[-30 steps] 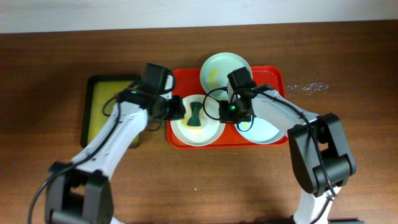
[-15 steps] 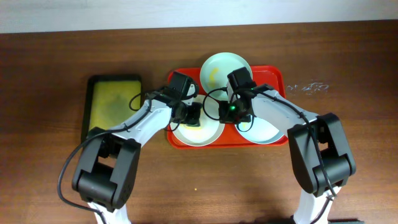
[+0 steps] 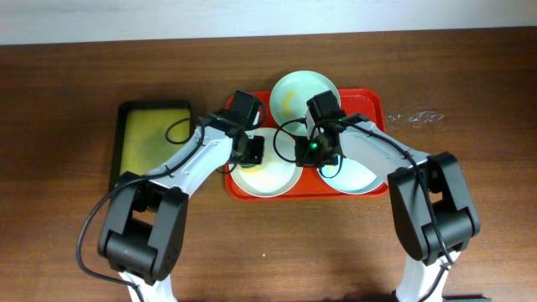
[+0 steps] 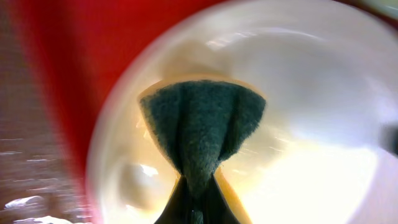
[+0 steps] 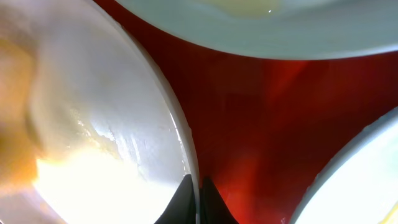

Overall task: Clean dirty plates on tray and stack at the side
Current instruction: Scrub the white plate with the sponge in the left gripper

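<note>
The red tray (image 3: 375, 102) holds three pale plates: one at the back (image 3: 304, 94) with a yellow smear, one at the front left (image 3: 270, 178) and one at the right (image 3: 359, 174). My left gripper (image 3: 252, 149) is shut on a dark green sponge (image 4: 200, 127) and presses it onto the front-left plate (image 4: 305, 93), which has yellow smears. My right gripper (image 3: 307, 152) is shut on that plate's right rim (image 5: 194, 163), with one finger inside the plate and one over the tray (image 5: 267, 118).
A black-rimmed yellow-green sponge tray (image 3: 151, 144) lies on the wooden table left of the red tray. The back plate (image 5: 280, 28) and the right plate (image 5: 367, 180) lie close to my right gripper.
My left gripper swung right from beside the plate onto the sponge lying on it, closed on it, then slid it slightly toward the plate's left edge. The right arm has not moved.
</note>
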Action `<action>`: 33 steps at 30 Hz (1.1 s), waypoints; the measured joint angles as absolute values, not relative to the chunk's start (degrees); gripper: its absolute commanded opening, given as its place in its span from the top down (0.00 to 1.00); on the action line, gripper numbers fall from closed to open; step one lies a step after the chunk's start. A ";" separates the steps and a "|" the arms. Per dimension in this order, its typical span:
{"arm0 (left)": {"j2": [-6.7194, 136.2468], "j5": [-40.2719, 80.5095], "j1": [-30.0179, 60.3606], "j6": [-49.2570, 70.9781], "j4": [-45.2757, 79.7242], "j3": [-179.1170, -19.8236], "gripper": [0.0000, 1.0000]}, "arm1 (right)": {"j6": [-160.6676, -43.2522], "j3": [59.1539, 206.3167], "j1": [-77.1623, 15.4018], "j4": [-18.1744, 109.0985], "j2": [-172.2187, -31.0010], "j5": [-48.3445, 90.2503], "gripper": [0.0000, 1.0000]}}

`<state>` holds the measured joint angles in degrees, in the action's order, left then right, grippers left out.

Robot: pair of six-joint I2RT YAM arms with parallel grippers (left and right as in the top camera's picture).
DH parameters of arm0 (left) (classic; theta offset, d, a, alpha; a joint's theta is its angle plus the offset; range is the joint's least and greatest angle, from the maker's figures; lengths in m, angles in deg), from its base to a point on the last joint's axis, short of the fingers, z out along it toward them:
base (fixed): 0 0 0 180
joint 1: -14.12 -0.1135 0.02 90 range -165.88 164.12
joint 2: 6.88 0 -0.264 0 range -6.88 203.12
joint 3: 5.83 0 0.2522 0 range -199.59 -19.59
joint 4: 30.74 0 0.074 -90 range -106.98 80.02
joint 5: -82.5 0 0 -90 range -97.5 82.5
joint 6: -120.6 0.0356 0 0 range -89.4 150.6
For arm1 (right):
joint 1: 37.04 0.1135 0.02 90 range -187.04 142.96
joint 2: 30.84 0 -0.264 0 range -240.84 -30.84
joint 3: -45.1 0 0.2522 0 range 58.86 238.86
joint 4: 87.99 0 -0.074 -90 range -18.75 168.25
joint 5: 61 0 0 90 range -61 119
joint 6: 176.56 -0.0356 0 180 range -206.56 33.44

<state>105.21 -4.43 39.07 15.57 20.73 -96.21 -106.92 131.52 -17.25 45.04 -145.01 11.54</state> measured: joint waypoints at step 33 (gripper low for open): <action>102.85 -8.34 40.25 8.40 12.71 -87.84 1.00 | -106.97 131.52 -17.25 44.90 -145.01 11.11 0.96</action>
<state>102.85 -8.34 40.25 8.40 12.71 -87.84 -106.97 131.52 -17.25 44.90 -145.01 11.11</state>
